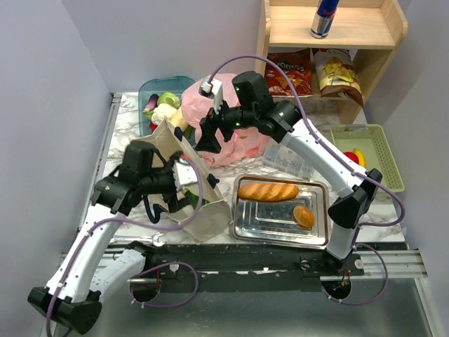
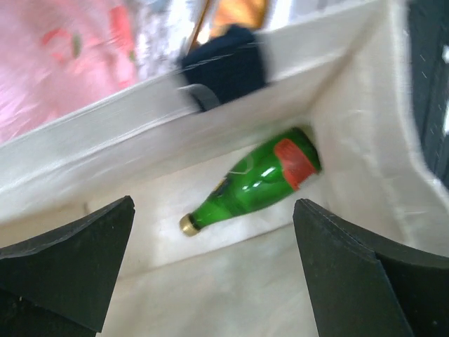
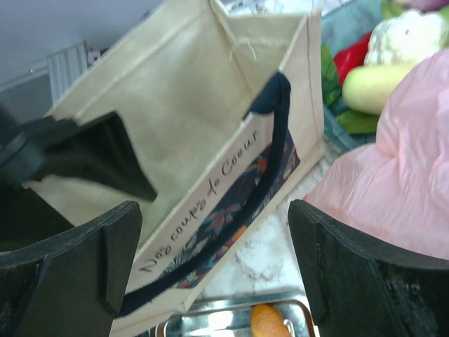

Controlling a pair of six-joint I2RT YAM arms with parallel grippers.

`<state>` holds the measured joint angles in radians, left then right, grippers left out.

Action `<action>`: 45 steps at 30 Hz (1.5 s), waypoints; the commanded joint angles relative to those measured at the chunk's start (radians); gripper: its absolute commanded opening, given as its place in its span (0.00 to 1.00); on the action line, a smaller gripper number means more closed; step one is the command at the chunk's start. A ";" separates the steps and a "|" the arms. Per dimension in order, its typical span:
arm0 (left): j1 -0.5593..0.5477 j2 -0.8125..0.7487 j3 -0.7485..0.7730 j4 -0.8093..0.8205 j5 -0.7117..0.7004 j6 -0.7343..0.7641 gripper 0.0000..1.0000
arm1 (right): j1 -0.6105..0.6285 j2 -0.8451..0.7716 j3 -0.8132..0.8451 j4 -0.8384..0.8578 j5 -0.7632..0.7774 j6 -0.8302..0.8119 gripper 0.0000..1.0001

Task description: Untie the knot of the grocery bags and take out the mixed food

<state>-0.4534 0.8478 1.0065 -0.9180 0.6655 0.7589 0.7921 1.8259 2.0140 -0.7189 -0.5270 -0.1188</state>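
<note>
Left gripper (image 2: 213, 210): my left jaws stand wide apart with nothing between them, down inside the mouth of the canvas tote (image 1: 210, 217).
Green bottle (image 2: 252, 182): it lies on its side on the tote's floor, right under my left fingers (image 2: 70, 260), with its gold cap toward the left of the wrist view. Nothing touches it.
Canvas tote: it sits near the front edge on the left with its mouth open. A navy strap (image 3: 270, 140) hangs over the printed side.
Metal tray (image 1: 242, 232): it is just beside the tote on the right, carrying a baguette (image 1: 268, 190) and a bun (image 1: 304, 215) that lie apart.
Right gripper (image 3: 214, 210): released and empty, hanging above the tote's far side, next to the pink plastic bag (image 1: 245, 147).
Pink plastic bag: mid-table behind the tote and tray, bulging, with my right arm crossing over it.
Knot: I cannot pick it out from any view.
Teal bin (image 1: 147, 88): back left, holding a cauliflower (image 1: 163, 112), an eggplant (image 1: 150, 104) and a pale long vegetable (image 3: 375, 81).
Green basket (image 1: 389, 165): at the right edge, with a red apple (image 1: 350, 156) and a banana (image 1: 360, 153) inside.
Shelf (image 1: 393, 28): farthest back, with a red chip bag (image 1: 289, 70) and a yellow chip bag (image 1: 337, 70) on the lower level and a can (image 1: 324, 17) above.
</note>
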 commanded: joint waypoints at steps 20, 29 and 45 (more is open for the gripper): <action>0.444 0.394 0.333 0.093 -0.457 -0.199 0.70 | 0.106 -0.013 -0.165 0.008 0.177 -0.185 0.13; 0.510 0.116 0.304 0.098 -0.116 -0.234 0.00 | 0.106 -0.223 -0.364 0.403 0.078 -0.269 0.01; 0.535 -0.676 -0.146 -0.169 -0.041 0.129 0.00 | 0.126 -0.408 -0.757 0.866 -0.166 -0.633 0.01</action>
<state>0.0822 0.2790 0.9417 -0.7902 0.5293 0.6708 0.8963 1.4818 1.3502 -0.0467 -0.5442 -0.5991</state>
